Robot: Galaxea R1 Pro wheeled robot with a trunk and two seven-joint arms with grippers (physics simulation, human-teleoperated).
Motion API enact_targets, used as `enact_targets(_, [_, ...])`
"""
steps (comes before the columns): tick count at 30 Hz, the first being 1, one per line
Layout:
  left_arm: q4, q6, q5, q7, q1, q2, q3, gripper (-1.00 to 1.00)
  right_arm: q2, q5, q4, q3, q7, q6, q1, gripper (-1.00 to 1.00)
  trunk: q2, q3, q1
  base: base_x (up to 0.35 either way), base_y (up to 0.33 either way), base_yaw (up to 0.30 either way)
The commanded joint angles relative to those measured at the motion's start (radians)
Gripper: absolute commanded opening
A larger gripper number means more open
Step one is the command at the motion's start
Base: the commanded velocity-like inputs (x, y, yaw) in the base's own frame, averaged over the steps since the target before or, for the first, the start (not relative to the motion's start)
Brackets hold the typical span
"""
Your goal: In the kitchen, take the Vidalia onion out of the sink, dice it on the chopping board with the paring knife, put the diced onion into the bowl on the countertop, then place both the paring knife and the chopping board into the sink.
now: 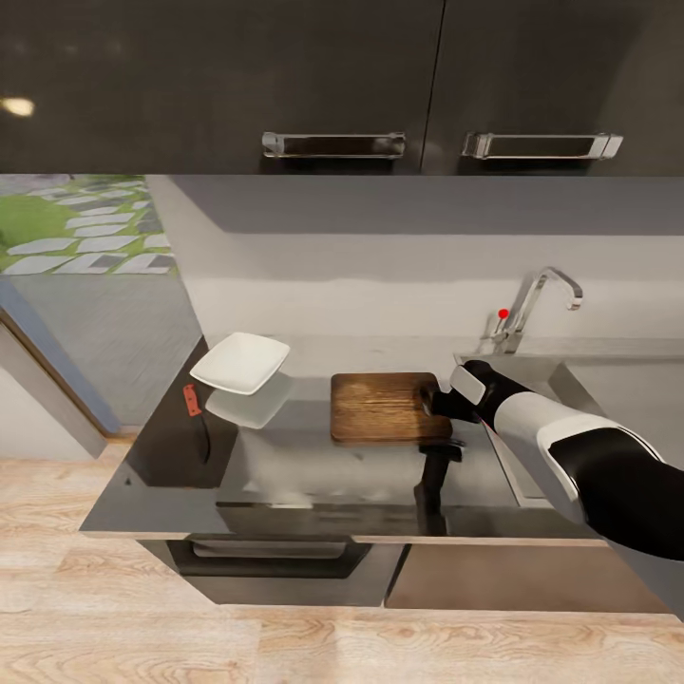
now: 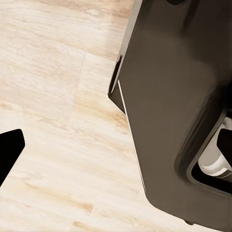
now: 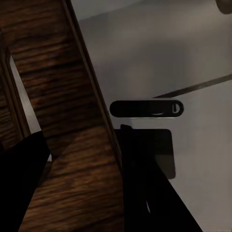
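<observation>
Right gripper [image 1: 439,399] is straddling the chopping board [image 1: 385,407] edge, jaws apart around it; closing squarely before lifting toward the sink [image 1: 608,389] seems advisable.

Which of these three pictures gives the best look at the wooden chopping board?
The head view: the whole chopping board lies on the countertop, with the right gripper at its end by the sink. The right wrist view shows a close stretch of grain and edge.

Head view: we look down on worktop [image 1: 313,475]; right wrist close over chopping board [image 3: 58,96], shared; left wrist faces floor [image 2: 53,96].
</observation>
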Motion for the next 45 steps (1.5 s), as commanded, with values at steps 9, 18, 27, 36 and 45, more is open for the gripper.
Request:
enact_targets(9, [0.002,-0.005,0.006,-0.001,-0.001,0.000,-0.001,1.00,-0.004,0.016,0.005,0.054,-0.009,0.009,0.013,1.00,-0.001,-0.002,0.001,0.000,0.000,0.000])
enact_targets(18, [0.002,-0.005,0.007,-0.002,-0.001,0.000,-0.001,1.00,-0.002,0.014,0.003,0.054,-0.010,0.009,0.013,1.00,-0.001,-0.002,0.001,0.000,0.000,0.000])
enact_targets(27, [0.002,-0.005,0.007,-0.001,-0.001,0.000,-0.001,1.00,-0.002,0.014,0.003,0.054,-0.010,0.009,0.013,1.00,-0.001,-0.002,0.001,0.000,0.000,0.000])
enact_targets(36, [0.002,-0.005,0.007,-0.001,-0.001,0.000,-0.001,1.00,-0.001,0.012,-0.005,0.052,-0.011,0.010,0.013,1.00,-0.001,-0.002,0.001,0.000,0.000,0.000])
enact_targets(45, [0.002,-0.005,0.008,0.000,-0.001,0.000,-0.001,1.00,-0.013,0.020,-0.177,0.054,-0.030,0.120,0.013,1.00,-0.001,-0.002,0.001,0.000,0.000,0.000])
